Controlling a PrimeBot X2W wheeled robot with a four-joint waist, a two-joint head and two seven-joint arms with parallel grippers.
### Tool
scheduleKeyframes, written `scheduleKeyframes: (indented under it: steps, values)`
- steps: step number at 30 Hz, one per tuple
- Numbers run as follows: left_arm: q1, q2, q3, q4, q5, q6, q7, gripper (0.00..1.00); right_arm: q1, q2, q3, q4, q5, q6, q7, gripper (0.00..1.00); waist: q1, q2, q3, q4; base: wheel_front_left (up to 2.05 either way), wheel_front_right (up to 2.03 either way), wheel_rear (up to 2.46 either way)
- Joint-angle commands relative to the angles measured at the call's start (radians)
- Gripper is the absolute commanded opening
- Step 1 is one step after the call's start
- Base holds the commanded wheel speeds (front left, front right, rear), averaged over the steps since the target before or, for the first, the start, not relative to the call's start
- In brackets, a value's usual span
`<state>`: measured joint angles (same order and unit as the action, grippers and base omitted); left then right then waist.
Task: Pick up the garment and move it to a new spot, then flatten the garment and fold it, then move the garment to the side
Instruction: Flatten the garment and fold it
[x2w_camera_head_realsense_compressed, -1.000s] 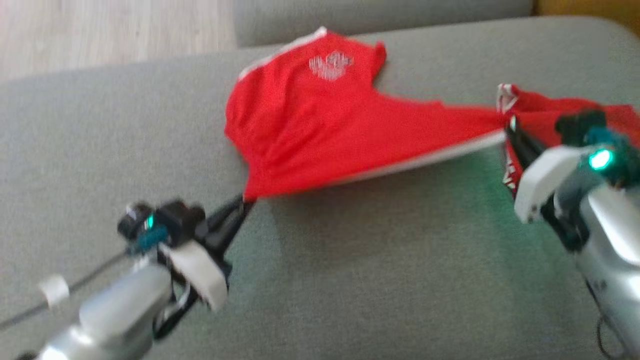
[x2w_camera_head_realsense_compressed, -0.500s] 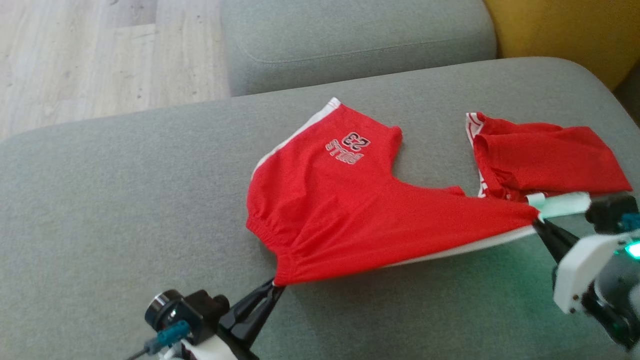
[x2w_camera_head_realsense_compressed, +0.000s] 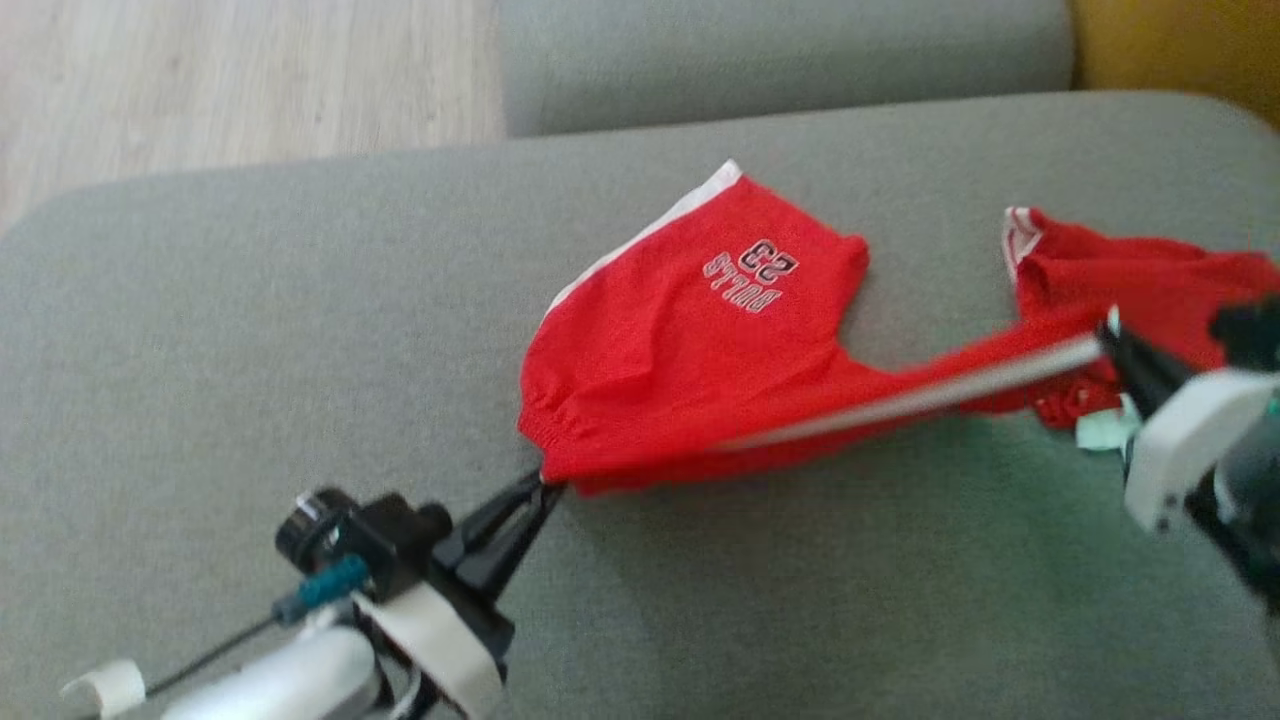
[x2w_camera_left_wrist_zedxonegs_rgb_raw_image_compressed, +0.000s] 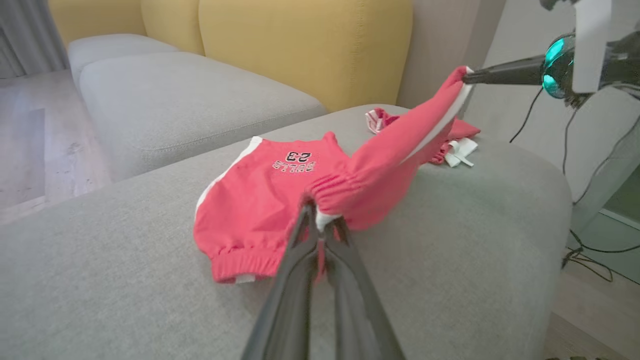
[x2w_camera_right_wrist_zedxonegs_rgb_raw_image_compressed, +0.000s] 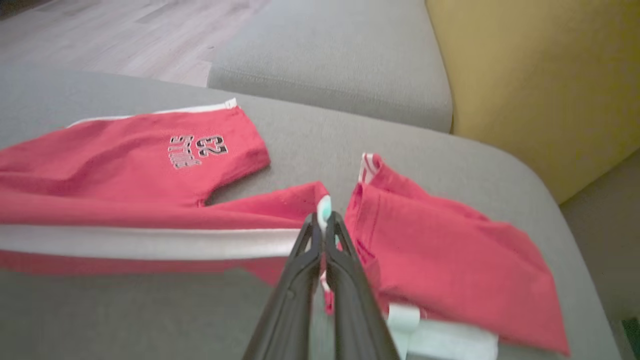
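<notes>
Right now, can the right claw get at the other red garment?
Probably not yet: the right claw is shut on the red shorts. The other red garment lies right beside it with nothing between, but it must let go first.

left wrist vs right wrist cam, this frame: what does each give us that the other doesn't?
Left wrist: left gripper shut on the red shorts at the waistband, right gripper holding the far end raised, cables on the floor. Right wrist: close-up of its fingers clamped at the white stripe. Both: BULLS 23 print, second red garment, grey cushion, yellow backrest.
</notes>
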<state>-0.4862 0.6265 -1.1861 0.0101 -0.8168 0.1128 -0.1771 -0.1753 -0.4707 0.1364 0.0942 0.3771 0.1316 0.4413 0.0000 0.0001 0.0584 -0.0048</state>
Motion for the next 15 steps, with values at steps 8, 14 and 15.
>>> scheduleKeyframes:
  steps: [8, 14, 15]
  values:
    - [-0.169, -0.009, 0.074, 0.060, 0.018, -0.050, 0.017, 0.00, -0.300, -0.026, 0.071, 0.045, -0.064, -0.001, -0.003, 0.00, 0.0000, -0.0001, 0.168, 0.084, 0.00, 0.00, 0.00]
    - [-0.239, -0.064, 0.080, 0.151, 0.014, -0.093, 0.023, 0.00, -0.482, -0.034, 0.167, 0.183, -0.074, -0.001, -0.022, 0.00, 0.0000, -0.0001, 0.237, 0.148, 0.00, 0.00, 0.00]
    - [-0.249, -0.074, 0.080, 0.166, 0.014, -0.100, 0.021, 0.00, -0.506, -0.037, 0.184, 0.210, -0.073, -0.001, -0.030, 0.00, 0.0000, -0.0001, 0.246, 0.159, 0.00, 0.00, 0.00]
